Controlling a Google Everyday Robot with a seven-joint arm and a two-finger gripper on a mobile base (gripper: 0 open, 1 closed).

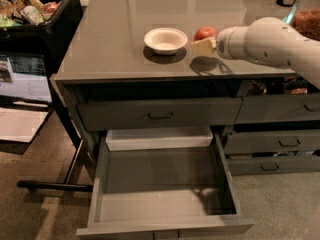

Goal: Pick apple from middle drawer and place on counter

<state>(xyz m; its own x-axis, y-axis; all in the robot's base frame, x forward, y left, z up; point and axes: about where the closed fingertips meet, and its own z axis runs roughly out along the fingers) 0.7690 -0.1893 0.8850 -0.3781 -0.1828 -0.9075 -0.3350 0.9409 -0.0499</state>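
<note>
Over the counter (110,44), the gripper (202,46) holds the apple (205,32), with the white bowl (165,40) ahead.
</note>
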